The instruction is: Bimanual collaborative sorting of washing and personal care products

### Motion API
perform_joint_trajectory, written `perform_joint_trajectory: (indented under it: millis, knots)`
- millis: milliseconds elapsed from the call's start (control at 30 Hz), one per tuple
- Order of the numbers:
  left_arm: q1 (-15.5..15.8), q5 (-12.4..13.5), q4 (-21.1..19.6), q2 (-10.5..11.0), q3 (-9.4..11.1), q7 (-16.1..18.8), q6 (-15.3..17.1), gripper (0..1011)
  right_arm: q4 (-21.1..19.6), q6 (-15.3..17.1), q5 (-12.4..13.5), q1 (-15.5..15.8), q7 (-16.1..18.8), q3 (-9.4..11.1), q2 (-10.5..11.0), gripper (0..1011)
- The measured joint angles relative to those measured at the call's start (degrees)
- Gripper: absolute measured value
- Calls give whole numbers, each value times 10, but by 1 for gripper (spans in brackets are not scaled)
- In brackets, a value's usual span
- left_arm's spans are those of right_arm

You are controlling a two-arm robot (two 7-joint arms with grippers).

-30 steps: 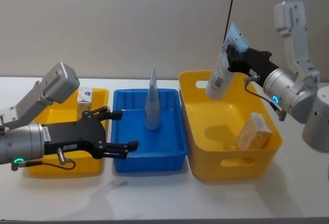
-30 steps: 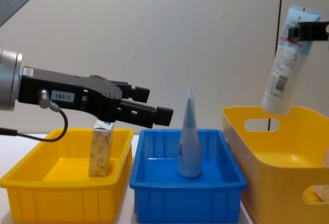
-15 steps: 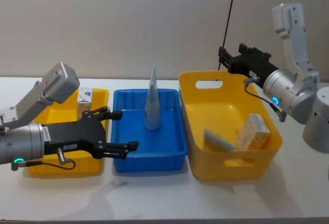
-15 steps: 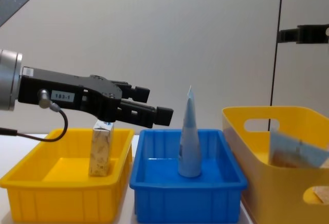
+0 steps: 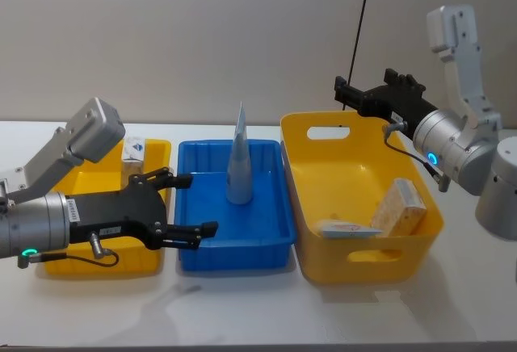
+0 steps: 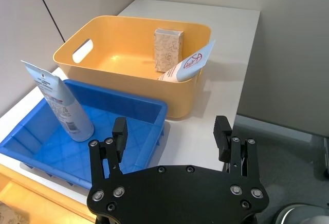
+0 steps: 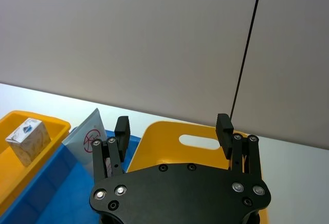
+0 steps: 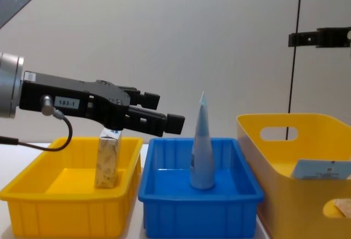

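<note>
2 tubes (image 5: 240, 158), 2 cartons (image 5: 399, 207), 3 bins (image 5: 230, 243); left hand (image 5: 196, 204) and right hand (image 5: 340, 94) both spread, empty.

The pale-blue tube (image 5: 349, 227), held tilted above the large yellow bin (image 5: 311, 166) a second ago by the right gripper (image 5: 345, 94), has been released and is now leaning against the bin's near wall, touching the beige carton (image 5: 399, 207). Half a second ago it was seen mid-fall, blurred, near the same spot. The right gripper's fingers, then closed on the tube, are now spread and empty, and the gripper has hardly moved.
</note>
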State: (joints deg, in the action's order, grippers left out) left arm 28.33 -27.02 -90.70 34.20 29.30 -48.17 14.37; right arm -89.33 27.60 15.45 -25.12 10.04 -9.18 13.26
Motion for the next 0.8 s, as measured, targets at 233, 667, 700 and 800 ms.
perform_joint_trajectory:
  millis: [233, 667, 700, 800]
  knots:
    - [0, 0, 0, 0, 0, 0, 0, 1000, -3, 0, 4, 3, 10, 0, 1, 1003]
    - [0, 0, 0, 0, 0, 0, 0, 1000, -26, -8, 41, 21, 69, -4, 16, 1003]
    - [0, 0, 0, 0, 0, 0, 0, 1000, -30, -10, 46, 24, 78, -4, 19, 1003]
    - [0, 0, 0, 0, 0, 0, 0, 1000, -34, -11, 55, 28, 94, -5, 24, 1003]
